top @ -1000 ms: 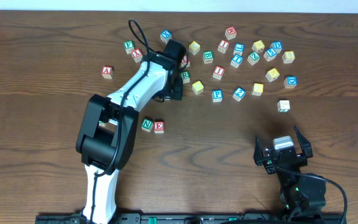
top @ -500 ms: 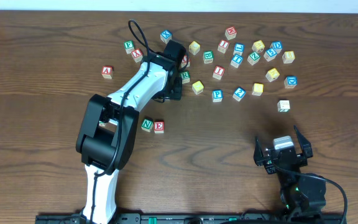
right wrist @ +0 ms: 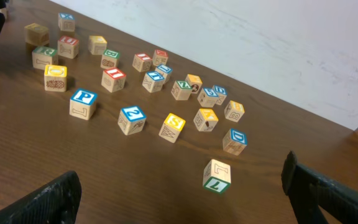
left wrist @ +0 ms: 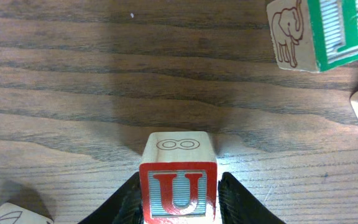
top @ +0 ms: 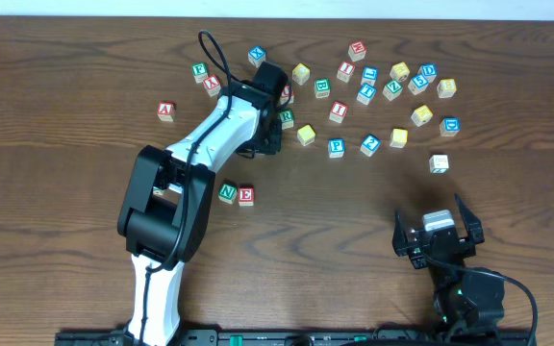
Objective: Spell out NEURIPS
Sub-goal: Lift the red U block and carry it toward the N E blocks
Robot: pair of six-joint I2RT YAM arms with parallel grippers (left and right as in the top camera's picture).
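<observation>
In the left wrist view a red U cube [left wrist: 178,193] sits on the table between the two black fingers of my left gripper [left wrist: 179,205], which are closing on it. The left arm [top: 229,120] covers that gripper from overhead. Green N [top: 227,192] and red E [top: 246,195] stand side by side near the arm. Green R [top: 288,118] [left wrist: 337,31], red I [top: 339,111], blue P [top: 336,147] [right wrist: 82,102] and a yellow S cube [top: 398,137] [right wrist: 173,126] lie farther back. My right gripper [top: 432,211] [right wrist: 179,193] stands open and empty near the front edge.
Several other letter cubes are scattered across the back right. Another red U cube [right wrist: 68,46] stands free beside the R. A green-edged cube [right wrist: 217,175] [top: 439,163] lies closest to the right gripper. A red A cube [top: 166,111] sits alone at the left.
</observation>
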